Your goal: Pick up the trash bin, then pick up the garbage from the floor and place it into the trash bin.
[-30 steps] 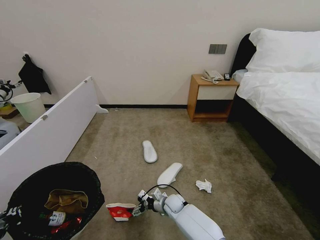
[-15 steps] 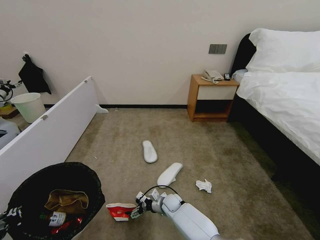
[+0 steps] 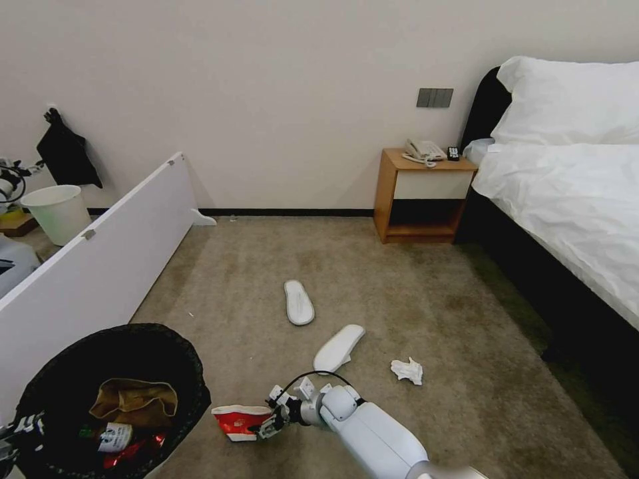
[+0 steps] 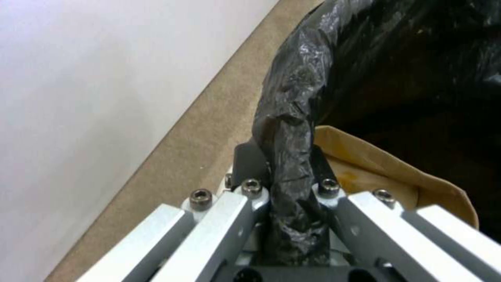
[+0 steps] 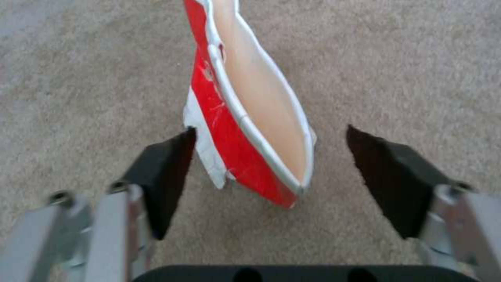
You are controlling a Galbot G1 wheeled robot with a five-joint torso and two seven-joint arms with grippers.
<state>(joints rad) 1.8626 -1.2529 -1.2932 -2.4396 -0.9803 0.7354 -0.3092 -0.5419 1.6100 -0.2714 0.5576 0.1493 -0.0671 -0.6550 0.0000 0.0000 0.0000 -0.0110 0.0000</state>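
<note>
The right gripper (image 5: 269, 156) is low over the tan carpet (image 3: 413, 293), its two black fingers (image 5: 162, 172) spread wide with the squashed red paper cup (image 5: 245, 117) between them, one finger just touching it. The left gripper (image 4: 282, 172) is pinching the rim of the round trash bin with the crinkly black bag (image 3: 66, 372). Inside the bin sits a brown paper bag (image 3: 133, 399). Two white slippers (image 3: 299, 301) and a crumpled white tissue (image 3: 407, 370) lie farther off on the carpet

right end effector (image 3: 266, 424) beside flattened cup (image 3: 239, 422), perhaps touching
</note>
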